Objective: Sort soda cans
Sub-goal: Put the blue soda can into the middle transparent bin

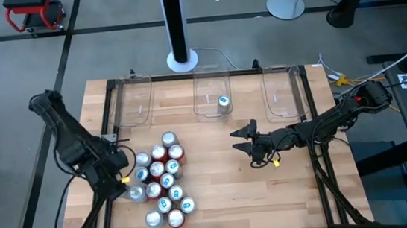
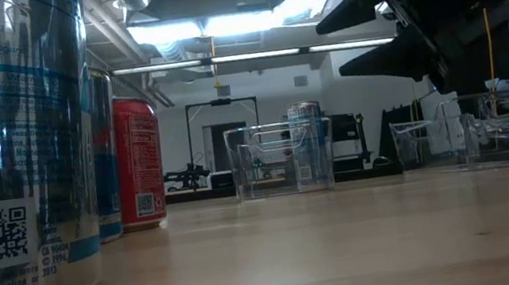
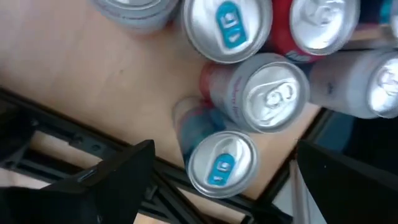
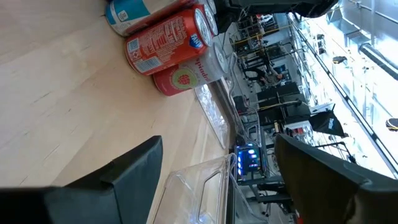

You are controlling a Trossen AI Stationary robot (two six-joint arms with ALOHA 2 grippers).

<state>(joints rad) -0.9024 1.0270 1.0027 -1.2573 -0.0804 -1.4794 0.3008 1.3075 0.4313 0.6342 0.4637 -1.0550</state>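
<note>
Several soda cans [image 1: 161,182], red, blue-and-white and silver, stand upright in a cluster on the near left of the wooden table. One more can [image 1: 224,103] stands in the middle clear bin [image 1: 212,91]. My left gripper [image 1: 128,183] hangs open at the cluster's left edge, pointing down. In the left wrist view its fingers stand on either side of a blue-tabbed can [image 3: 221,165] without touching it. My right gripper [image 1: 242,142] is open over the table's middle, held nearly level above the wood, with nothing between its fingers [image 4: 124,180].
Three clear bins line the far edge: the left one [image 1: 133,102], the middle one, the right one [image 1: 284,91]. A black frame [image 1: 106,116] runs around the tabletop. Bare wood [image 1: 271,190] lies between the cluster and the right arm.
</note>
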